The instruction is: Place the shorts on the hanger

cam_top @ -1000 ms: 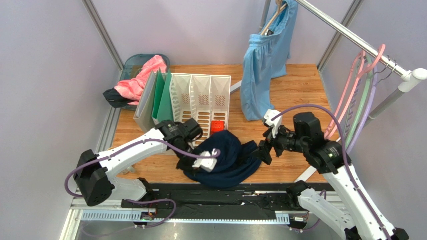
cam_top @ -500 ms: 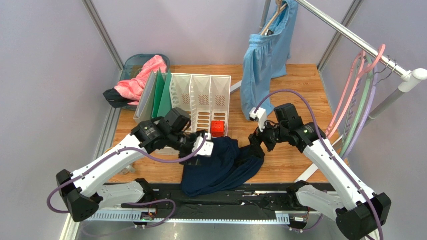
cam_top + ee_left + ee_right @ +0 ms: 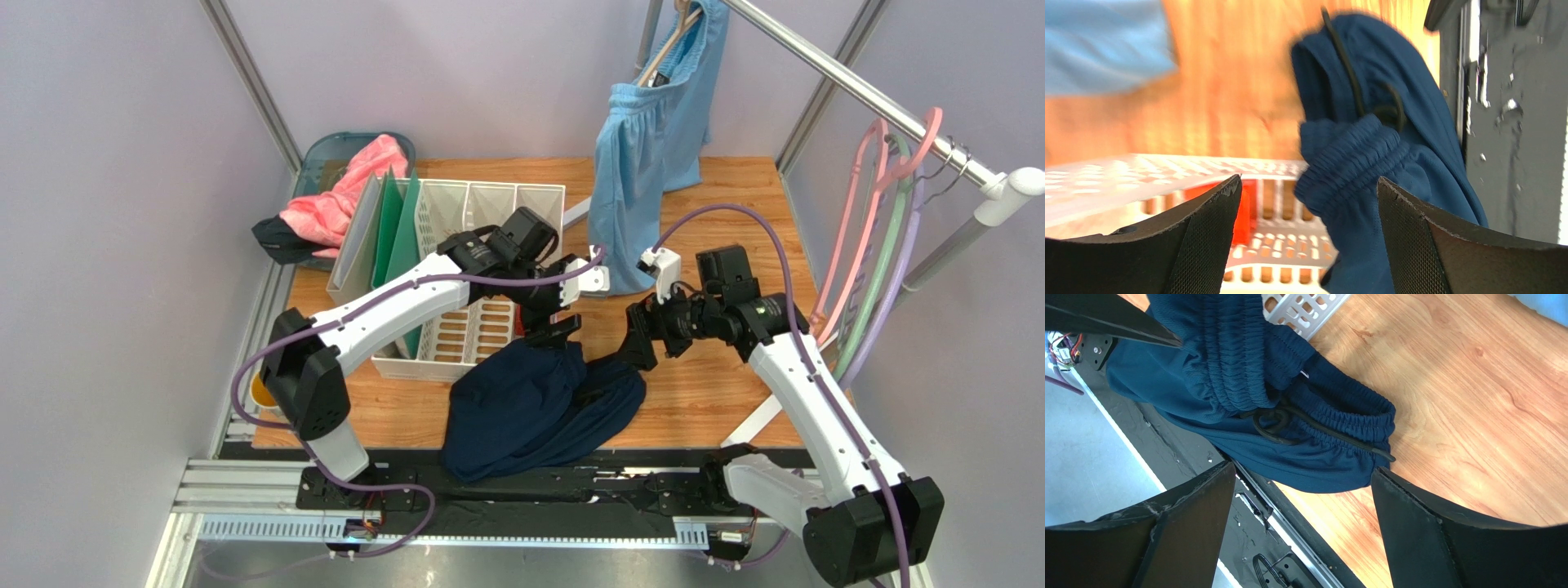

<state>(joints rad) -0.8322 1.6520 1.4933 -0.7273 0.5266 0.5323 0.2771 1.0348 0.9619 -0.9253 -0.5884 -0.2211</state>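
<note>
Basket [image 3: 321,150]: sits off the far left corner of the table [image 3: 736,202], with a pink cloth [image 3: 337,196] heaped on it.
Rack [image 3: 491,211]: a white slotted file rack on the left half of the table, with grey and green folders standing at its left end.
Left gripper [image 3: 1308,184]: the fingers are spread wide and hold nothing. It hangs at the rack's near right corner, just above the bunched top of the shorts.
Shorts [image 3: 534,404]: a dark navy crumpled heap at the table's near edge, with its right end by the right gripper. The lower part spills over the black rail [image 3: 405,480] in front.
Drawstring [image 3: 1281,425]: black, tangled on the gathered waistband [image 3: 1229,361].
Right gripper [image 3: 1303,468]: the fingers are wide apart and empty. It sits just right of the shorts, facing them.
Light blue shorts [image 3: 644,147]: hang at the back on a wooden hanger [image 3: 672,37].
Hanger [image 3: 849,233]: pink, hooked on the metal bar [image 3: 859,86] at far right among other hangers [image 3: 902,233], well apart from the shorts.
</note>
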